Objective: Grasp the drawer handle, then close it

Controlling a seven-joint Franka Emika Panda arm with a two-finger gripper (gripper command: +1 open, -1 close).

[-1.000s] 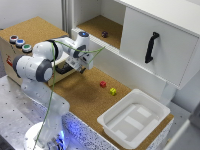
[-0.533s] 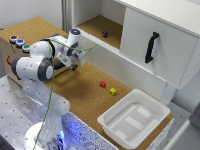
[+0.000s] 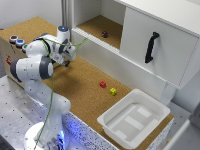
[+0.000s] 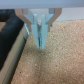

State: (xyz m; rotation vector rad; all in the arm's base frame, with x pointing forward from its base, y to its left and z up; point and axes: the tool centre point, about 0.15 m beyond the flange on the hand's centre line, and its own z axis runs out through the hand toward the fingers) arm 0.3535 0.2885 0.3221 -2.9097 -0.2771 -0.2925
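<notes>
In the wrist view my gripper (image 4: pixel 40 44) has its fingers (image 4: pixel 36 30) pressed together, with only a thin dark strip between them. The drawer (image 4: pixel 16 56) lies beside them, showing its light-wood front and dark inside (image 4: pixel 8 35). In the exterior view my gripper (image 3: pixel 69 58) is at the tan wooden box (image 3: pixel 9 50) with coloured buttons (image 3: pixel 16 40) at that view's left. There the arm hides the drawer and its handle.
A big white cabinet stands at the back with a long curved black door handle (image 3: pixel 151 47) and a small dark object (image 3: pixel 104 34) in its open part. A red block (image 3: pixel 103 84), a yellow block (image 3: pixel 113 91) and a white tray (image 3: pixel 135 117) are on the cork.
My gripper has moved steadily toward the exterior view's left, closer to the wooden box.
</notes>
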